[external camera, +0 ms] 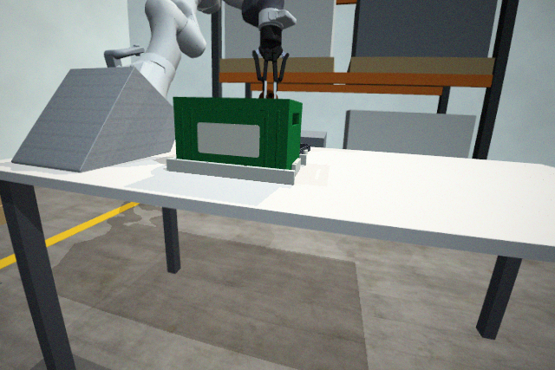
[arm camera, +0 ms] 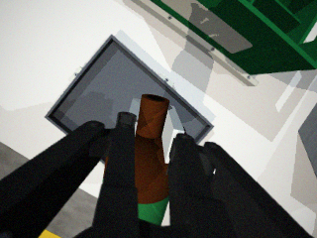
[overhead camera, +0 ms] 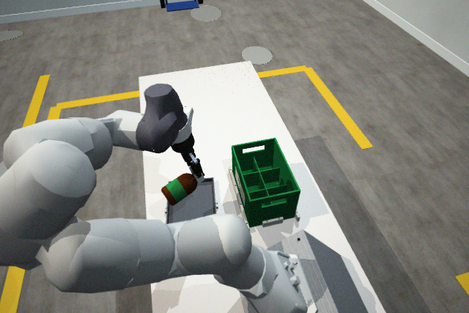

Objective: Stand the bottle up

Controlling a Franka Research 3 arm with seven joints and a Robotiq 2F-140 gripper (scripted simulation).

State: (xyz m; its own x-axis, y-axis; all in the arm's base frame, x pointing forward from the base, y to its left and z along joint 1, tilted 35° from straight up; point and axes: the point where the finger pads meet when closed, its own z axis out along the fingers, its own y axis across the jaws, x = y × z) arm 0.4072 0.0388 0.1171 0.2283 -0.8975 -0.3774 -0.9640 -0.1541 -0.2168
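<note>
Jaws nearly closed, the gripper (arm camera: 151, 149) clamping the neck of the brown bottle (overhead camera: 179, 188); green label band, body tilted, lifted above the grey tray's (overhead camera: 209, 203) left edge. Green crate (overhead camera: 264, 180) just right of tray, on the white table (overhead camera: 234, 105)

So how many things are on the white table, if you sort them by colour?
Green: 1, the crate.
Brown: 1, the bottle, held up in the claw.
Grey: 2, the tray and the sloped block.
Total: 4.
</note>
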